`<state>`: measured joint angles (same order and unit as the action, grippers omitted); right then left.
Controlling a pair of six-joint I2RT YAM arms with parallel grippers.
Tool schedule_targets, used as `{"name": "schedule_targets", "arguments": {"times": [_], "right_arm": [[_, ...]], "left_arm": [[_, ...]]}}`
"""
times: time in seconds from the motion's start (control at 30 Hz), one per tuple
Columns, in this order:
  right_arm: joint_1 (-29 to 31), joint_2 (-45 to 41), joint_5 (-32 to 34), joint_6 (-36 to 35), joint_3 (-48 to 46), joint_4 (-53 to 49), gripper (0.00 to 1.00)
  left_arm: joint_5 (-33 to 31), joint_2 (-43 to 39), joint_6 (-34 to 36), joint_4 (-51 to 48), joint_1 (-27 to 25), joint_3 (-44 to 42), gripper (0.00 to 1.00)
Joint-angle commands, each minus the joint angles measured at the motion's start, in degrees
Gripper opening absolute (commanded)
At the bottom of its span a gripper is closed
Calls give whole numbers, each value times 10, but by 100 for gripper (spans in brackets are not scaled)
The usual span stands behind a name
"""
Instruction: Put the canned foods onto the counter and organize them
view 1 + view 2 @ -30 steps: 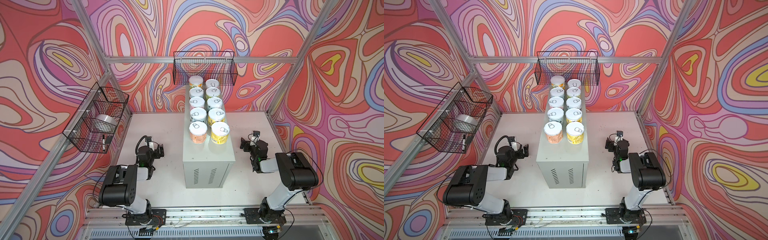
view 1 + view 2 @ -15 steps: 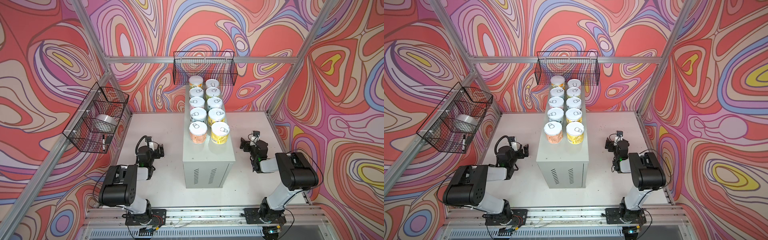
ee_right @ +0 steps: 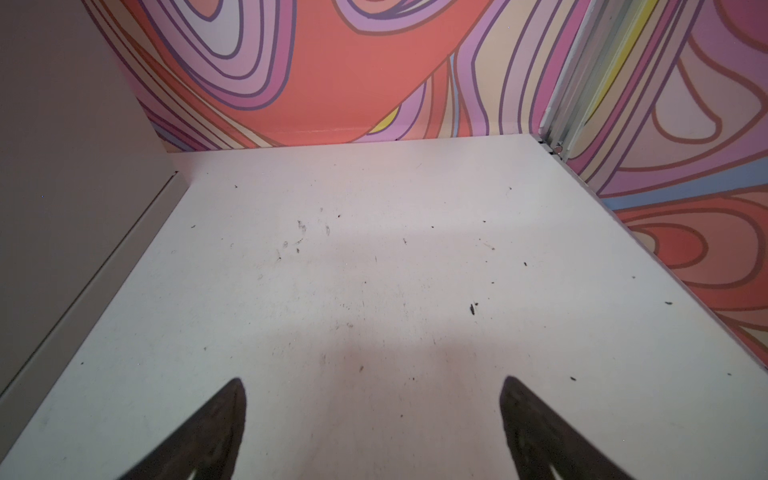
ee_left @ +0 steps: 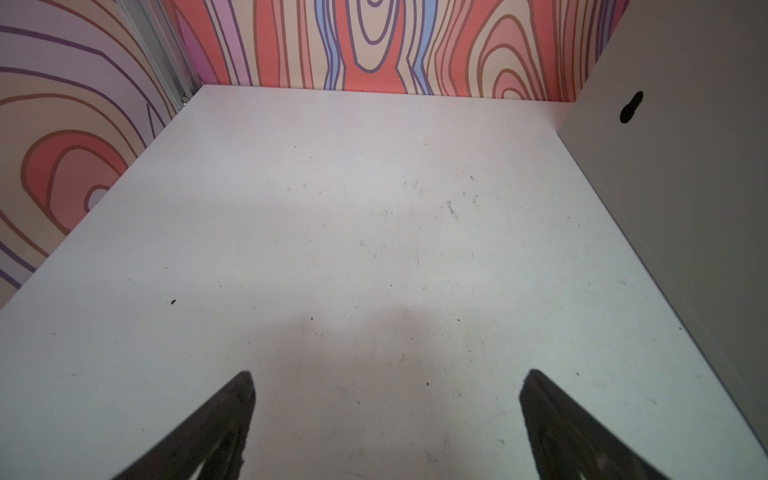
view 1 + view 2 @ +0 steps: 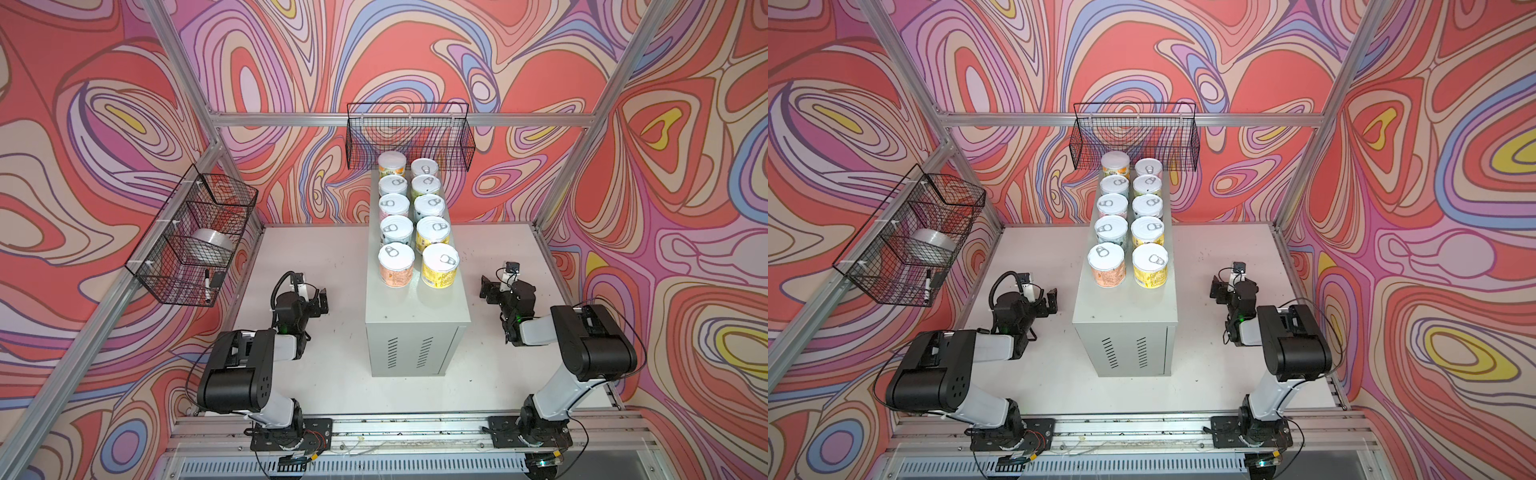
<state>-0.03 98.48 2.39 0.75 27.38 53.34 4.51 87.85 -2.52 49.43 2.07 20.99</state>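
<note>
Ten cans (image 5: pixel 394 204) set upright, two rows, on bench (image 5: pixel 415 309) top. Left jaws, right jaws spread wide, nothing gripped, low beside bench. Packed rows could be toppled by careless arm sweep.

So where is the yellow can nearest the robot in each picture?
In a top view: yellow can, front of the right row on the counter.
In a top view: same spot.
Left wrist: not in it.
Right wrist: not in it.
Shared landmark: the counter, its grey side in both wrist views.
</note>
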Motion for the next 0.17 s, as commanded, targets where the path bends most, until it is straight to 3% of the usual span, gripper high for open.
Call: {"name": "schedule_targets", "arguments": {"times": [0.0, 0.13], "right_arm": [[0, -1, -6, 5, 4, -3, 99], [0, -2, -5, 5, 3, -2, 98]], "left_arm": [[6, 9, 13, -10, -2, 19, 100], [6, 6, 12, -4, -2, 14, 100]]}}
